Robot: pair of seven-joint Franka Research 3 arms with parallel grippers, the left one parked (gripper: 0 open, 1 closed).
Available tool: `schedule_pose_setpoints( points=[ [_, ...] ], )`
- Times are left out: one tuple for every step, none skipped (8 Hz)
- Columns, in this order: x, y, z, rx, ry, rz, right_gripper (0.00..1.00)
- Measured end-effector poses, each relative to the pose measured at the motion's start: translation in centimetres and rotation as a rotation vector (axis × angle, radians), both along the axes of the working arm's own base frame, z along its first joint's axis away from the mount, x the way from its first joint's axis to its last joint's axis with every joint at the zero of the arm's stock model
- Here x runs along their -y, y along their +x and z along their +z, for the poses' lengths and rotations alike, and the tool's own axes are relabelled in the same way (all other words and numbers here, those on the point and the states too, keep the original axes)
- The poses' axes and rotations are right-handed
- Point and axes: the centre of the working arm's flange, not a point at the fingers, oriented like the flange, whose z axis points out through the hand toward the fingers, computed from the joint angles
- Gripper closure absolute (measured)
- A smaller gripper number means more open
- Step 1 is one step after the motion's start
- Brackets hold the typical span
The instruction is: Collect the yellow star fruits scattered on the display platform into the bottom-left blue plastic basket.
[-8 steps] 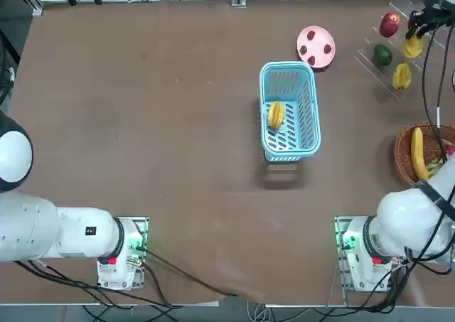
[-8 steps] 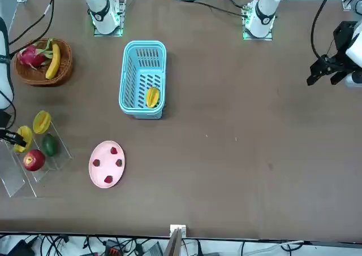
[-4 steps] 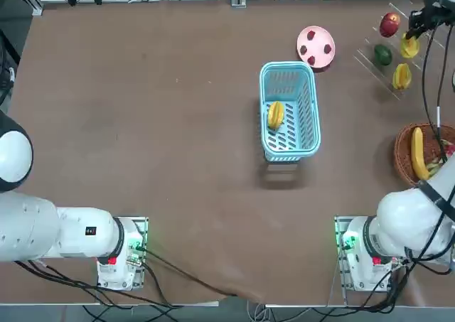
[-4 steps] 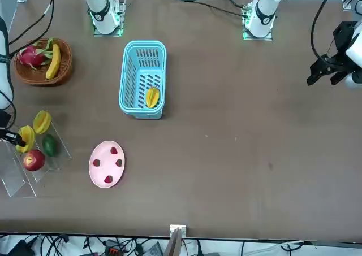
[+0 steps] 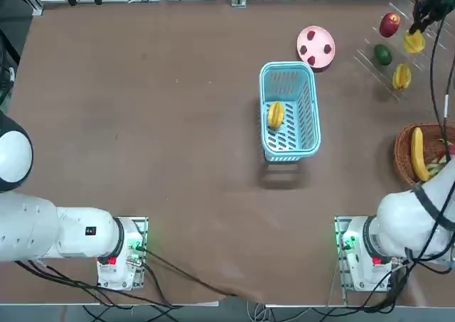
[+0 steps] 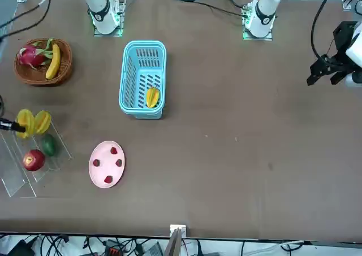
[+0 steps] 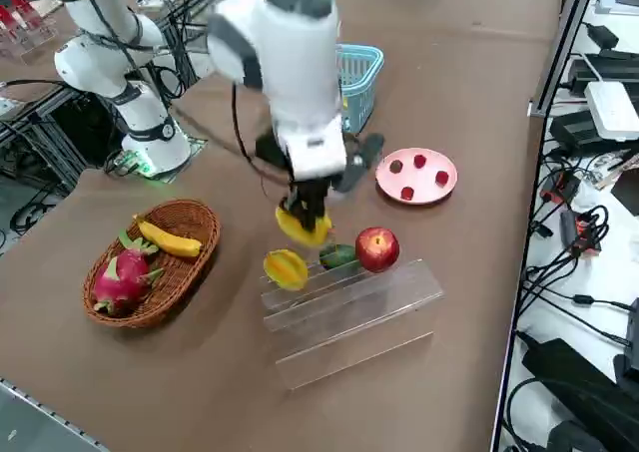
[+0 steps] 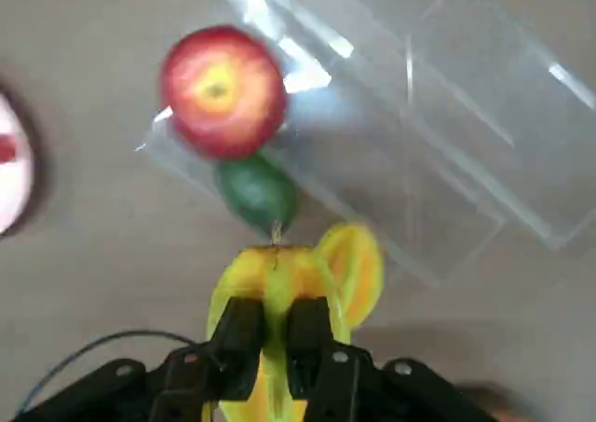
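Note:
My right gripper (image 7: 308, 213) hangs just above the display platform (image 7: 349, 302), shut on a yellow star fruit (image 7: 303, 228) that is lifted clear of the rack. In the wrist view the fingers (image 8: 237, 333) pinch that fruit (image 8: 275, 278) from both sides. A second star fruit (image 5: 402, 75) rests on the platform's near tier, right beside the held one (image 6: 25, 122). A third star fruit (image 5: 275, 114) lies inside the blue plastic basket (image 5: 307, 116), which stands mid-table to the left of the platform.
A red apple (image 7: 376, 248) and a dark green fruit (image 7: 338, 256) sit on the rack close to the gripper. The pink plate (image 5: 318, 32) with small red berries lies between rack and basket. A wicker basket (image 5: 399, 151) holding a banana stands nearer the arm's base.
The gripper has closed on a star fruit and raised it off the rack; in the front view it now hangs level with the other star fruit on the rack.

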Motion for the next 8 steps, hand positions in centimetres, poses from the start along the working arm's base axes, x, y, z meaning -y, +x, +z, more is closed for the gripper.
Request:
schedule_pose_setpoints(
  points=[
    [-4.1, -0.3, 2.1, -0.049, 0.005, -0.039, 0.81],
    [-9.2, -0.7, 3.5, -0.108, 0.004, -0.068, 0.81],
    [-14.8, -1.0, 4.5, -0.152, -0.003, -0.102, 0.81],
    [-20.5, -1.5, 5.2, -0.175, -0.005, -0.151, 0.81],
    [-25.6, -2.4, 5.6, -0.190, 0.007, -0.193, 0.81],
    [-30.2, -3.7, 5.8, -0.206, 0.005, -0.221, 0.81],
    [-34.2, -5.1, 5.9, -0.216, -0.015, -0.248, 0.81],
    [-38.1, -6.5, 6.0, -0.218, -0.039, -0.276, 0.81]
  ],
)
